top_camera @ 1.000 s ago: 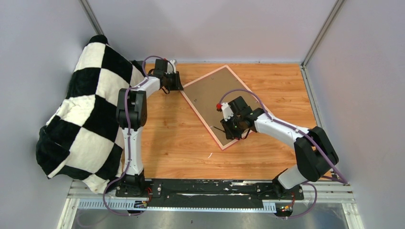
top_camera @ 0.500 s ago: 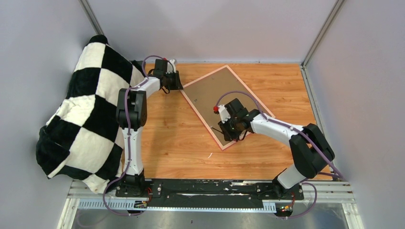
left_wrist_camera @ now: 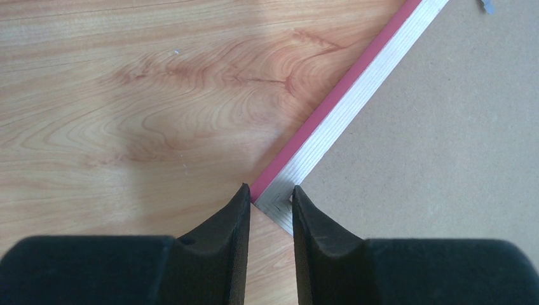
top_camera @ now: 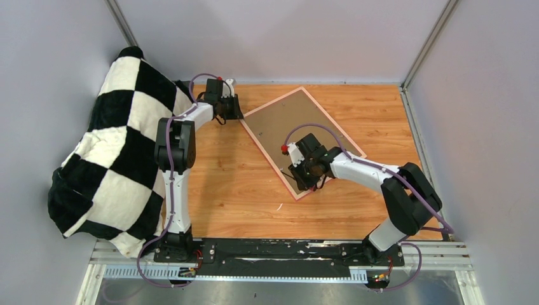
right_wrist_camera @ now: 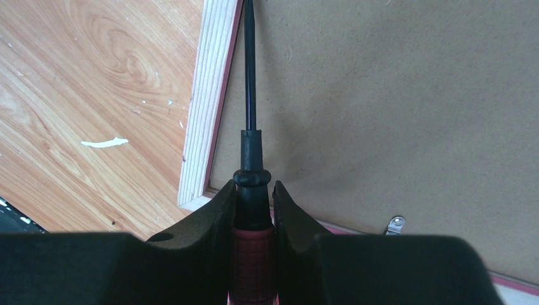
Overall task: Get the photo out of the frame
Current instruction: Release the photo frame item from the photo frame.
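The frame (top_camera: 267, 159) lies face down on the wooden table, its pink border around the brown backing board (top_camera: 286, 124). The photo is hidden under the board. My left gripper (top_camera: 236, 115) is at the frame's far left corner; in the left wrist view the fingers (left_wrist_camera: 270, 190) pinch that corner of the frame (left_wrist_camera: 343, 95). My right gripper (top_camera: 304, 180) is over the frame's near corner, shut (right_wrist_camera: 254, 187) on a red-handled screwdriver (right_wrist_camera: 252, 159). Its black shaft slants over the backing board (right_wrist_camera: 381, 114), its tip near the left rail.
A black-and-white checked blanket (top_camera: 108, 152) hangs over the left side beside the left arm. Grey walls close in the table on three sides. A small metal clip (right_wrist_camera: 395, 222) sits on the frame's near rail. A white fleck (top_camera: 278, 207) lies on the wood.
My right gripper has barely moved and still holds the screwdriver over the backing board. The left gripper and the frame have stayed put.
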Robot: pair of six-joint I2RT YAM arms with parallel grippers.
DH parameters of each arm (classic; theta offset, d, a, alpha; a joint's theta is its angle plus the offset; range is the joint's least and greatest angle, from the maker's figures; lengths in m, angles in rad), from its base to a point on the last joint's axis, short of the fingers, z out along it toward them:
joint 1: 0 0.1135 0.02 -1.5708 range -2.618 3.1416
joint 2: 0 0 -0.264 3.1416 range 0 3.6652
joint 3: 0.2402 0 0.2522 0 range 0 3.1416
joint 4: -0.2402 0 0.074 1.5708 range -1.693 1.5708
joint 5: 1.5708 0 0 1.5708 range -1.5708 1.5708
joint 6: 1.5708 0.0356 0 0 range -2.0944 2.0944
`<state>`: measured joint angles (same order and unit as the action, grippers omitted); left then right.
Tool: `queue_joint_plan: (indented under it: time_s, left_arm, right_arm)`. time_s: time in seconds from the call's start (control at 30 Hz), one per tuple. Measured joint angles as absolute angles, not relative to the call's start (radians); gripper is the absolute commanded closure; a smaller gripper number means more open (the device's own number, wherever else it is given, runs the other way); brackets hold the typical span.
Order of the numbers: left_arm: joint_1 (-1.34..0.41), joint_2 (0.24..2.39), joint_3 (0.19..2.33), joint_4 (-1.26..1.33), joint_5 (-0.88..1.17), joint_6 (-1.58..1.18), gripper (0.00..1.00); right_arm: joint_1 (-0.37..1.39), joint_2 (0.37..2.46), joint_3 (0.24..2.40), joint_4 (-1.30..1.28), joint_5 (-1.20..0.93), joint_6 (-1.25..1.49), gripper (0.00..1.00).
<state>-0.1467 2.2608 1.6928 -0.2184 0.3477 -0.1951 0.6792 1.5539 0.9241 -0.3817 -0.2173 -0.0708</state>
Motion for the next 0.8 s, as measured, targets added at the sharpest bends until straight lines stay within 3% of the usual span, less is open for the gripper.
queue_joint_plan:
  time_s: [0.8]
  left_arm:
    - [-0.155,2.258,1.688,-0.210,0.334,-0.166,0.96]
  right_arm:
    - [0.680,1.643,1.006,-0.485,-0.262,0.008,1.00]
